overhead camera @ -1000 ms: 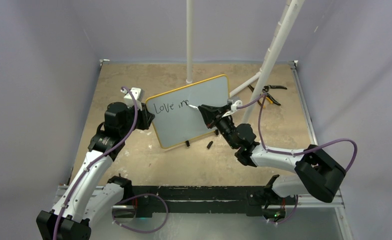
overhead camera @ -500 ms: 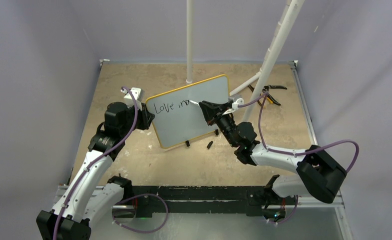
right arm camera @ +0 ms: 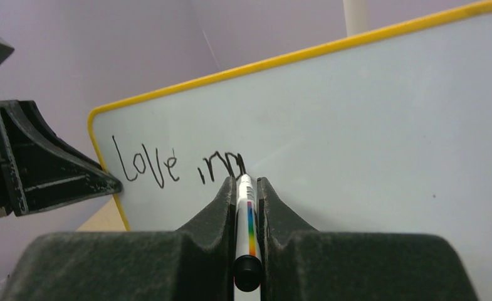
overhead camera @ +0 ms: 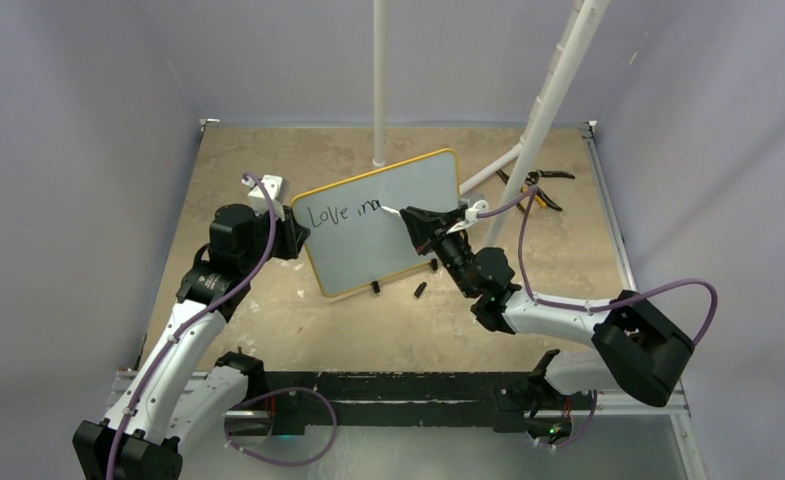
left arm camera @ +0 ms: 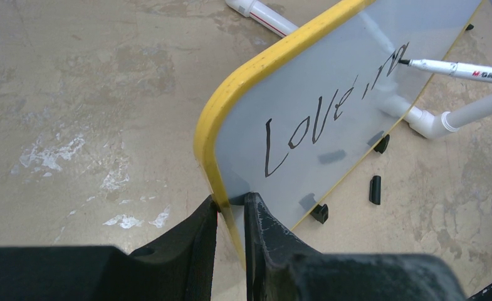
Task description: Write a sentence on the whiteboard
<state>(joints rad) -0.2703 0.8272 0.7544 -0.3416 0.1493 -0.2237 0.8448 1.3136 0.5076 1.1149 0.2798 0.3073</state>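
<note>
**pen_nerd:** ok so the right gripper [right arm camera: 246, 183] sits at 6 o'clock, both black fingers [right arm camera: 215, 207] squeezed tight on a white marker [right arm camera: 247, 216] with a rainbow stripe, black butt end facing the lens.

**boardwatcher:** yep, and its tip sits right at the last black stroke on the whiteboard [right arm camera: 368, 125]. The writing [right arm camera: 168, 164] reads "Love" plus a squiggly m-ish bit, running from 9 o'clock to centre.

**pen_nerd:** yellow frame [right arm camera: 293, 59] curves round at 10 o'clock. That black wedge at 9 is the left gripper [right arm camera: 108, 184], touching the board's edge.

**boardwatcher:** purple wall [right arm camera: 136, 44] behind at 11, white pole [right arm camera: 356, 12] at 1.
</note>
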